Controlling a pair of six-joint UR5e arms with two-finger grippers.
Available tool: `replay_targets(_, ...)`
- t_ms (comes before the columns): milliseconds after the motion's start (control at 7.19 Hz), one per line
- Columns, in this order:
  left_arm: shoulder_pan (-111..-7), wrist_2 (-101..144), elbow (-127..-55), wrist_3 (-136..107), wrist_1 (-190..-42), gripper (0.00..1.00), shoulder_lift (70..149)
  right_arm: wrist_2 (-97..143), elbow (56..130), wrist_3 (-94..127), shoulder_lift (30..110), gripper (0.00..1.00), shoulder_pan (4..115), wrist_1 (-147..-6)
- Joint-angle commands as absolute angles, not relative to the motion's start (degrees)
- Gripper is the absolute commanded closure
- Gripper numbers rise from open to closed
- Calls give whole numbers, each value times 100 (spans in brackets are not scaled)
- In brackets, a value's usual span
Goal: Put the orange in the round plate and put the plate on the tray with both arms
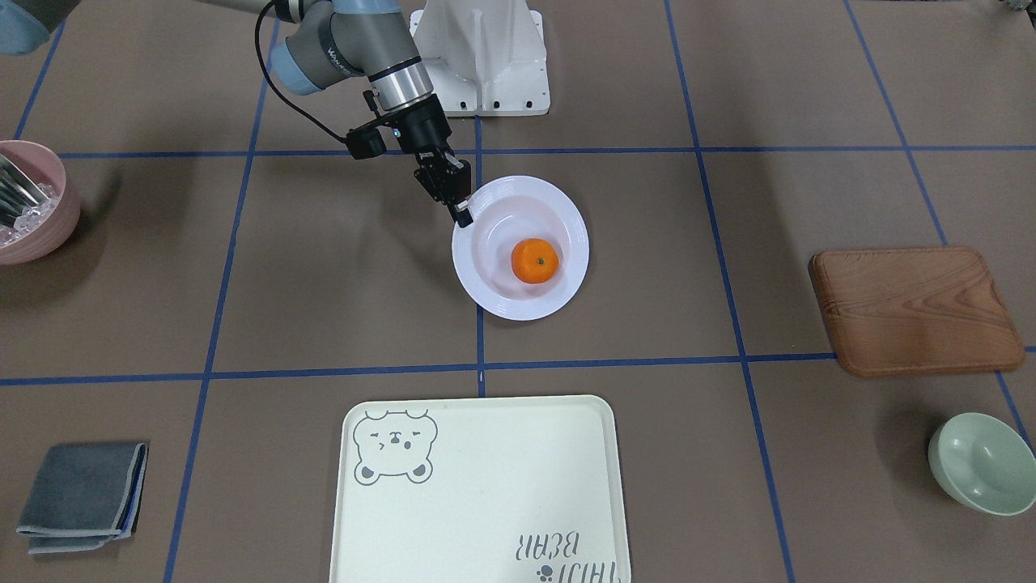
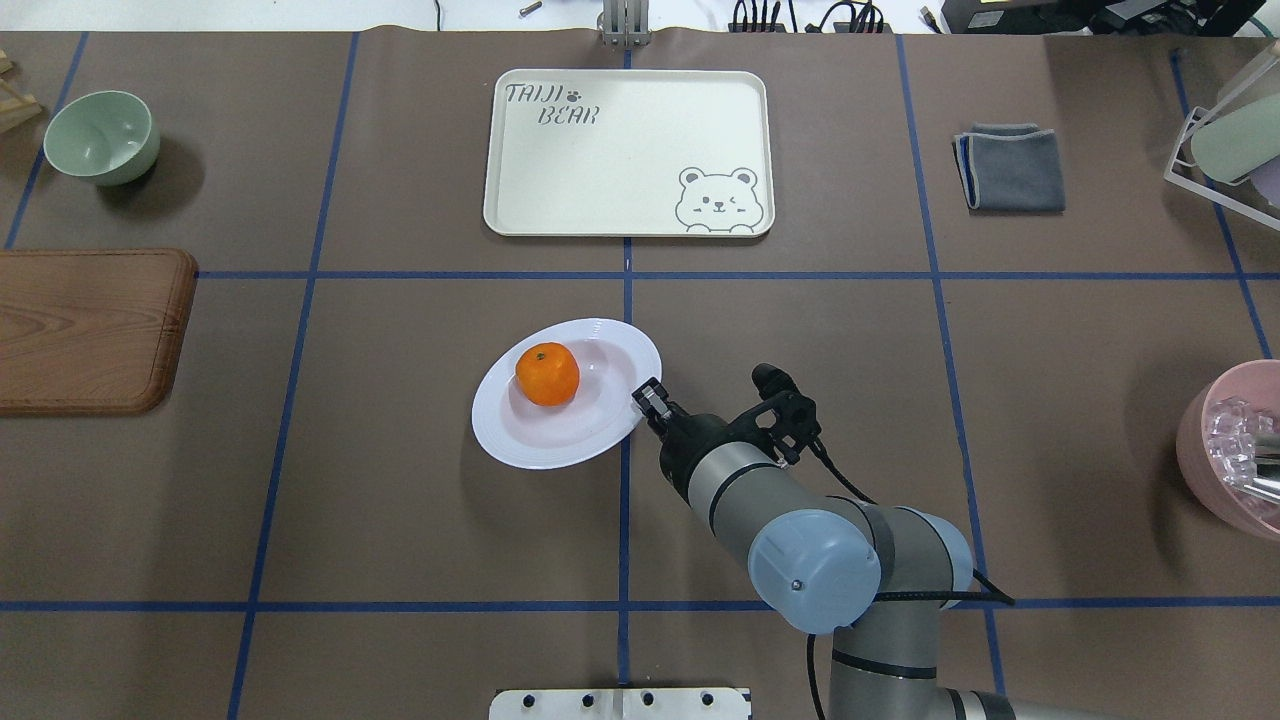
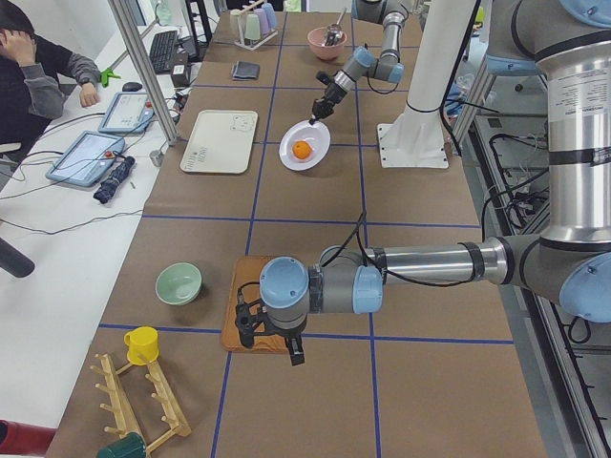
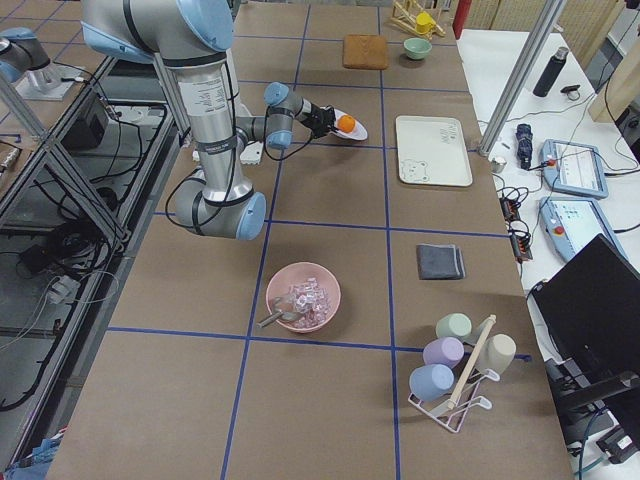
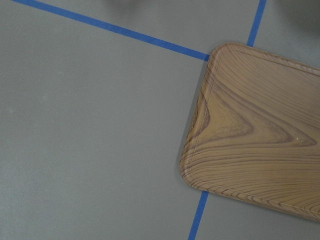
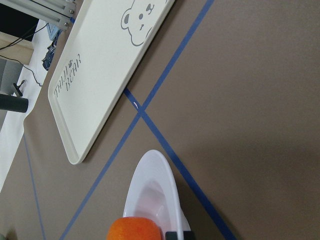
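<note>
Right pincer [image 1: 461, 214] clamped, left arm [image 3: 420, 264] outstretched low

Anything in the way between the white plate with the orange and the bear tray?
Nothing visible. Between the round glossy white plate holding the orange mandarin and the pale cream rectangular bear tray lies only bare brown table crossed by blue tape.

The tray [image 2: 630, 150], at the middle of the surface's far edge, carries grey lettering [image 2: 552, 104] in one corner: "TAIJI", a paw print, then "BEAR" on the line below. A pale brand mark [image 1: 337, 55] runs along the right arm [image 1: 364, 36], too small to read.
</note>
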State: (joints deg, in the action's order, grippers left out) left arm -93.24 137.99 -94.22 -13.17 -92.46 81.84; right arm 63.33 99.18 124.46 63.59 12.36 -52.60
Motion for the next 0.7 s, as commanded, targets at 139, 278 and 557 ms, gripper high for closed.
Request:
replay_targets(139,-9316,13799,-9422,-1318,-9246,2,8191,6346,9739,12393,6442,100,1169,-5317)
replay_targets(278,-9316,13799,-9422,-1310,-9246,2,8183,6346,9695,12393,6425,100,1125,-5317)
replay_targets(557,-9316,13799,-9404,-1310,-9246,2,8183,6302,9694,12419,6381,33,1055,-5317)
